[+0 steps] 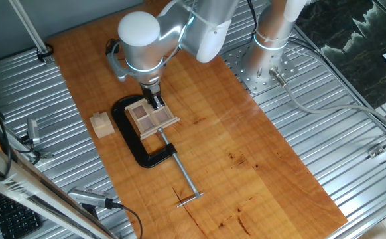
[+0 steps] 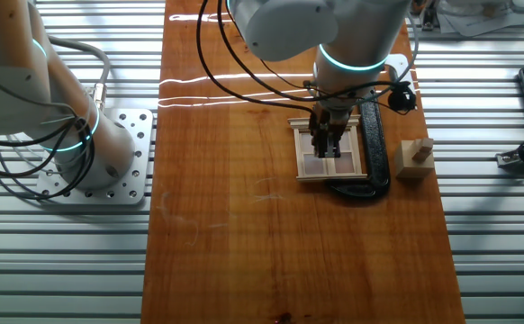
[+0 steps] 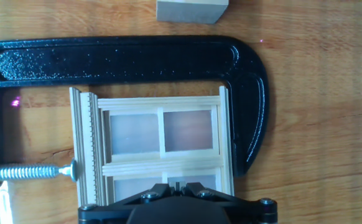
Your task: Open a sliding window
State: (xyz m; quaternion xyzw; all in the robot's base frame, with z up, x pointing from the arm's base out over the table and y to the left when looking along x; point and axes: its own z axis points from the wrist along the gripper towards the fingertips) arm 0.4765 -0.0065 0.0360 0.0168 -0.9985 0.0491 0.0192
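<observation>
Desk (image 1: 246,166): a long board of reddish wood, laid over ribbed metal panels; it carries everything named below except the arm.
Arm (image 1: 140,33): silver and white with glowing teal rings at the joints, reaching down over the far half of the board in one fixed view; its wrist stands directly above the window.
C-clamp (image 1: 130,136): black cast metal, lying flat on the desk, its curved body wrapped around the window on three sides; in the hand view the bow runs along the top and down the right side.
Clamp screw (image 1: 180,174): bright threaded steel with a cross handle at its free end, pointing toward the near edge of the board in one fixed view; in the hand view its pad touches the window's left frame edge.
Sliding window (image 3: 159,146): small square frame of light wood with crossbars and brownish panes, lying flat on the desk inside the clamp's mouth, held between screw pad and bow.
Wooden cube (image 1: 101,124): pale block with a smaller wooden piece on top, resting on the desk just outside the clamp's back, apart from the window.
Pincer (image 2: 329,148): dark fingers pointing straight down at the window's middle; in the hand view the tips sit close together over the lower crossbar, fully closed, with nothing visibly gripped.
</observation>
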